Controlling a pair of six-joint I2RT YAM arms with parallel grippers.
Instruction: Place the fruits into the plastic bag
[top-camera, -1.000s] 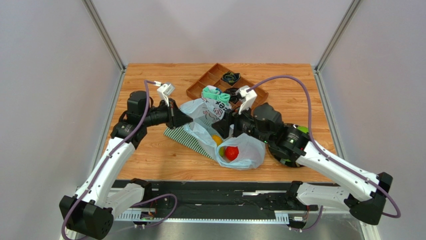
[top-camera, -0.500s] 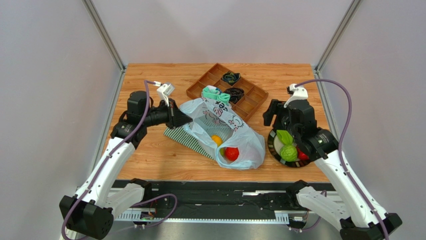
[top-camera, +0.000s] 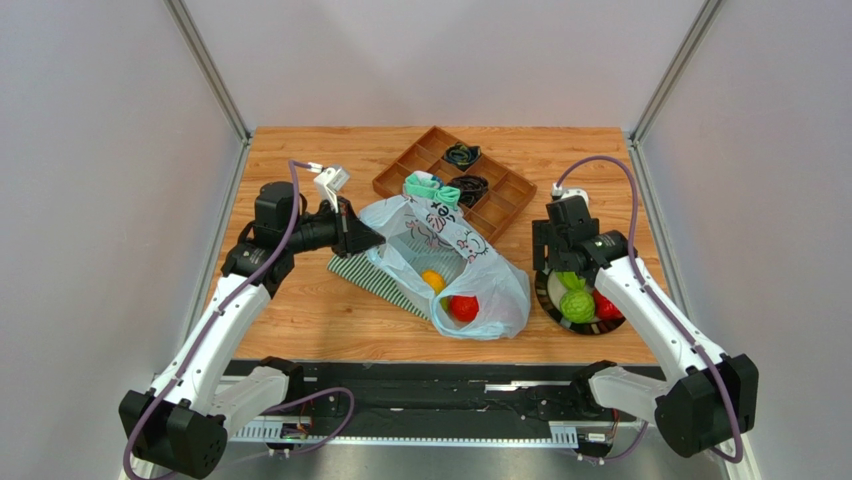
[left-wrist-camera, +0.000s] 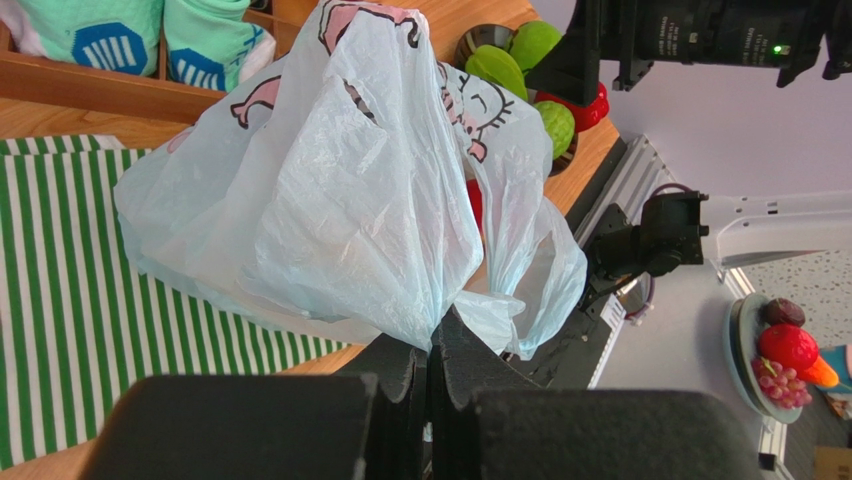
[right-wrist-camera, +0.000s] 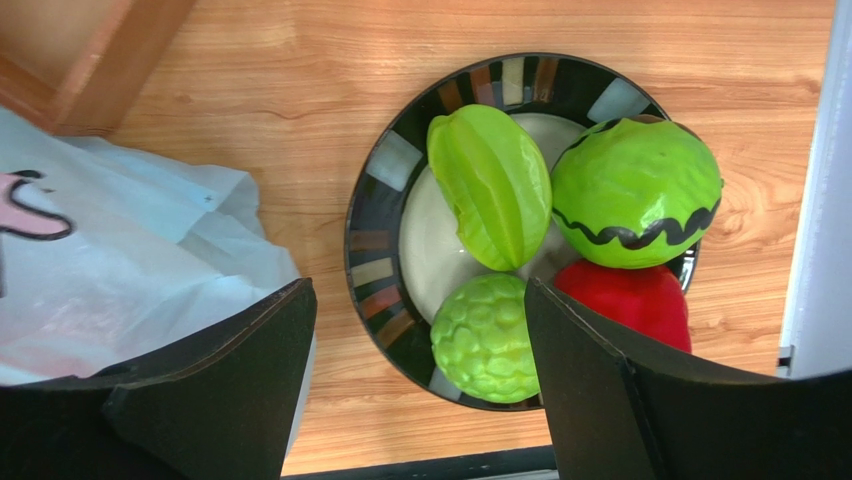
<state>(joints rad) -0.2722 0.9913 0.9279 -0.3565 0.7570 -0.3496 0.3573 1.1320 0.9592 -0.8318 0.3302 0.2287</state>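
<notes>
You're working on a light wood-grain counter (top-camera: 300, 315), its boards running left to right. Plain pale grey walls close it in: a back wall (top-camera: 440, 60), a left panel (top-camera: 100, 180) and a right panel (top-camera: 760, 180). Two aluminium posts (top-camera: 206, 65) stand at the back corners. A black rail (top-camera: 400, 372) runs along the near edge. The light is soft and even, with only faint shadows. In your left wrist view, speckled floor (left-wrist-camera: 810, 275) shows past the counter's edge.

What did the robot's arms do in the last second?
The right hand pulled away from the plastic bag and swung right; it now hovers open over the plate of fruits. The left hand kept pinching the bag's edge, and the bag stayed put.
</notes>
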